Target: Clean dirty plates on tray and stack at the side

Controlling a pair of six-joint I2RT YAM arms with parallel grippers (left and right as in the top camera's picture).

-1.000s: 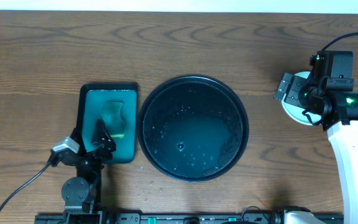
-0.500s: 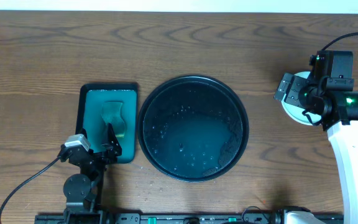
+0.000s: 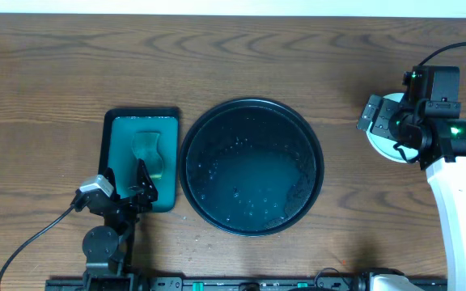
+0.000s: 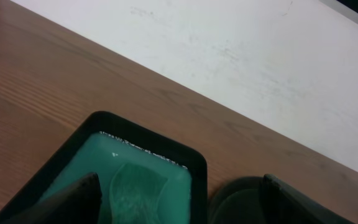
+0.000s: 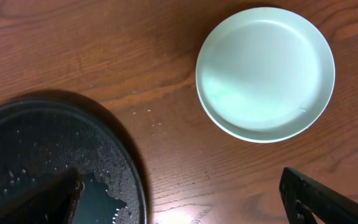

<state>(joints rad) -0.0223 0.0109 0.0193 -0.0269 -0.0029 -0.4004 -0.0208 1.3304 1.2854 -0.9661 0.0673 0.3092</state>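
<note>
Right gripper (image 3: 388,128) is hovering, fingers spread wide, directly over the stacked plates (image 5: 265,73), right of the plateless tray (image 3: 251,102).

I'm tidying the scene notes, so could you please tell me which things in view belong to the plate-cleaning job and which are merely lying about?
Belonging to the job:
- stacked plates, set beside the tray
- black round tray, wet, no plates in it
- sponge
- green sponge tray

Merely there:
- wooden table
- cable by the left arm
</note>
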